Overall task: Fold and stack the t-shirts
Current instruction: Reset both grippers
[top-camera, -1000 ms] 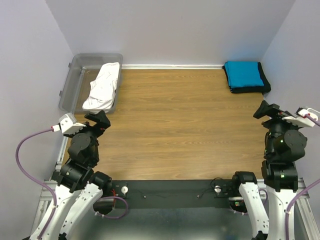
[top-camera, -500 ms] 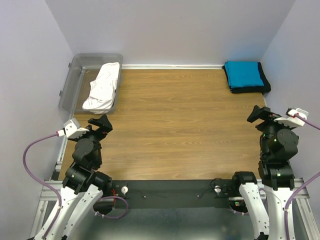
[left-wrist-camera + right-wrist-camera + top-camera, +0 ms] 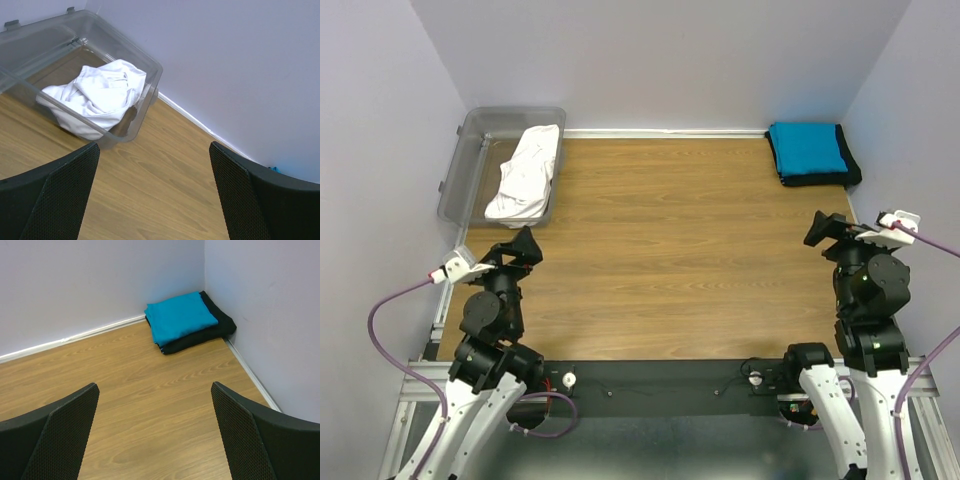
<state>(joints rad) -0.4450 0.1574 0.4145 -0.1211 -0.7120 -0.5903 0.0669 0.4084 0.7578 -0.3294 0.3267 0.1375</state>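
Observation:
A folded teal-blue t-shirt lies on top of a folded black t-shirt in the far right corner; both also show in the right wrist view, teal over black. A crumpled white t-shirt lies in the clear grey tub at the far left, and shows in the left wrist view. My left gripper is open and empty near the left table edge, short of the tub. My right gripper is open and empty near the right edge, short of the stack.
The wooden tabletop is walled at the back and both sides. A white baseboard runs along the far edge. The tub sits against the table's left wall. A black strip with the arm bases lies at the near edge.
Both arms have lowered a little over the table. The left gripper has stayed over the same spot, the right gripper has moved leftward. The shirts have not moved.

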